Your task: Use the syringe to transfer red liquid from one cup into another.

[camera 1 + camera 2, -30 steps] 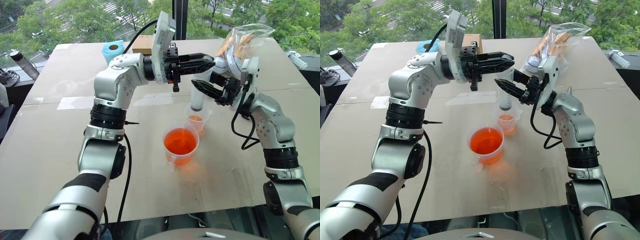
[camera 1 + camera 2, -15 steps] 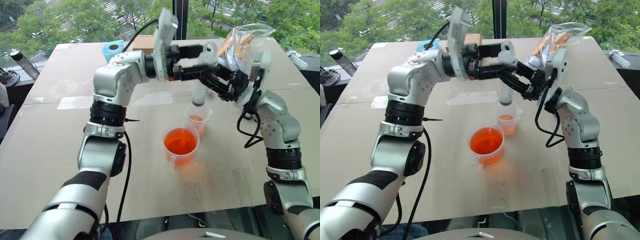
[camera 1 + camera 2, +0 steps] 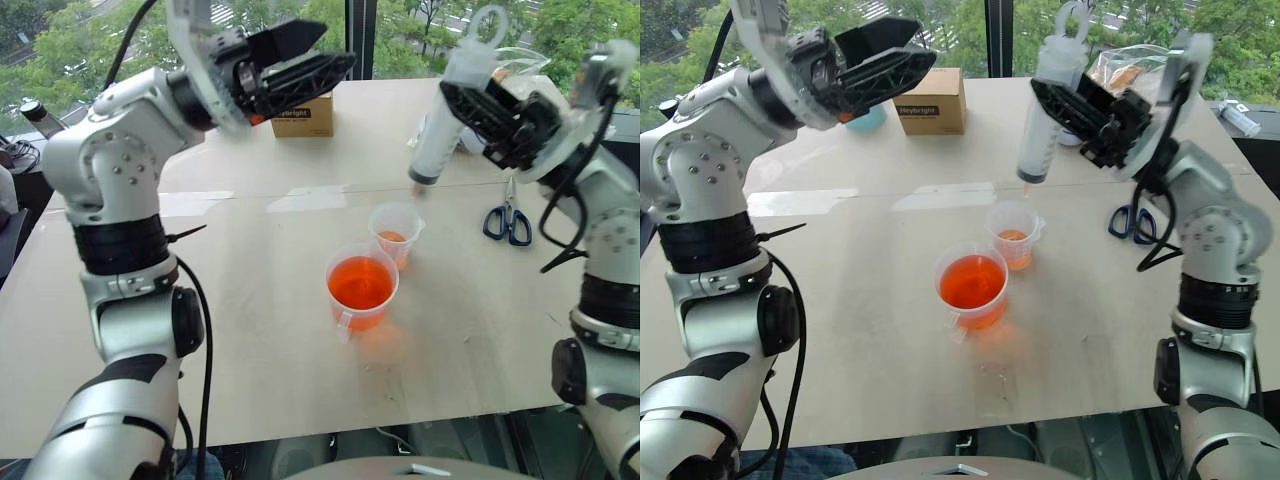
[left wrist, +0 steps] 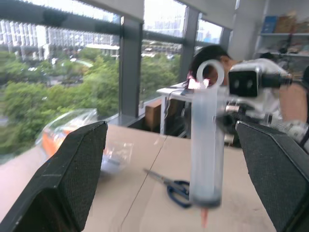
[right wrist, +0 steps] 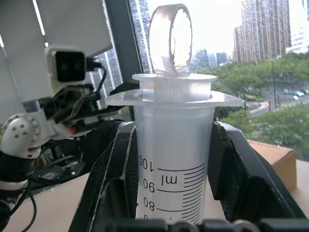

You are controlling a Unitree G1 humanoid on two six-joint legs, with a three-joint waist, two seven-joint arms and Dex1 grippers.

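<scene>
The syringe (image 3: 438, 135) hangs tilted in the air, above and just right of the two cups, with my right gripper (image 3: 487, 107) shut on its barrel. Its plunger ring (image 5: 169, 36) sits close to the flange, and the tip (image 3: 1025, 186) shows a trace of red. On the table stands the wider handled cup (image 3: 361, 292), which holds the bright red liquid (image 3: 360, 282). Just behind it is the smaller cup (image 3: 394, 233), faintly orange at its base. My left gripper (image 3: 335, 45) is raised at the upper left, open and holding nothing, well away from the syringe.
Blue-handled scissors (image 3: 508, 222) lie to the right of the cups. A cardboard box (image 3: 301, 113), a blue tape roll (image 3: 866, 119) and a clear plastic bag (image 3: 1127, 68) sit at the back of the table. A person (image 4: 212, 55) sits beyond the table.
My left gripper opened, let go of the plunger and swung away up and to the left. My right gripper lifted the syringe out of the smaller cup, up and to the right.
</scene>
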